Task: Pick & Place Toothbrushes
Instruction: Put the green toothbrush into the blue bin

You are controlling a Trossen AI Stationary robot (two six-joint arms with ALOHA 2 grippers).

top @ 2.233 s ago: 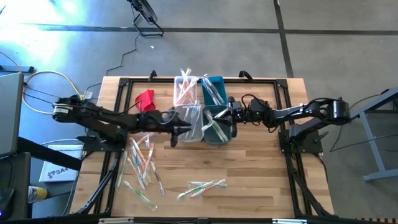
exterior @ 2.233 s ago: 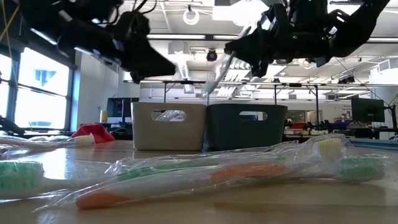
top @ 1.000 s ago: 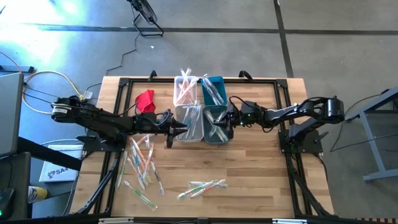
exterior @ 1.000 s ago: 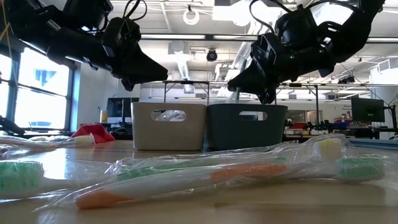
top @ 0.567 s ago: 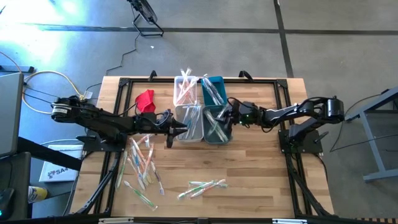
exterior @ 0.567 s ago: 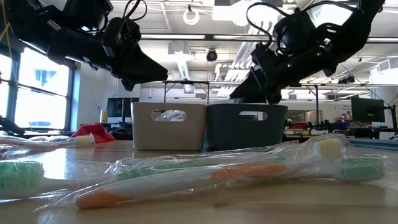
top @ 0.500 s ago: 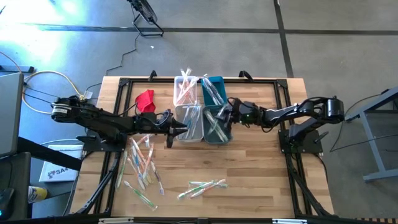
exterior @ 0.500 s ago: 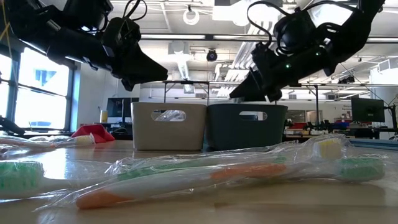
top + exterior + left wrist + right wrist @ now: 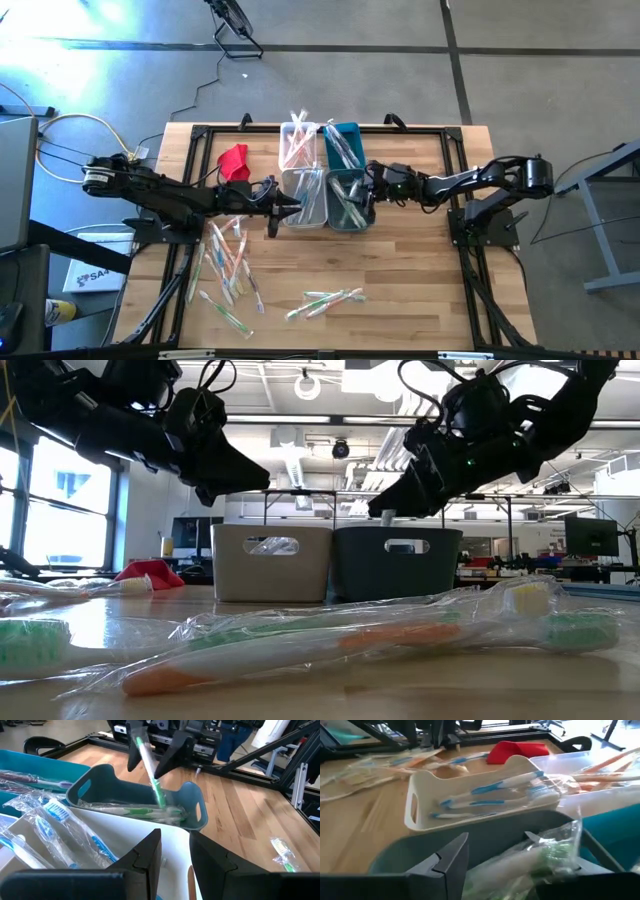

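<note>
Toothbrush: green one [image 9: 150, 772] stands tilted in the teal bin [image 9: 348, 199], head end leaning among others there; more lie loose on the bench [image 9: 420, 260].
Change: a second ago your right gripper [image 9: 372, 186] pinched it; now its fingers have spread, so you've let go. Drop looks done.
Right arm: stretched in low from the right, wrist just over the bin's rim, tilted down.
Left gripper [image 9: 283, 207]: hovers by the white bin [image 9: 302, 198], fingers part open, nothing between them.
Next: you probably back out and fetch another.
</note>
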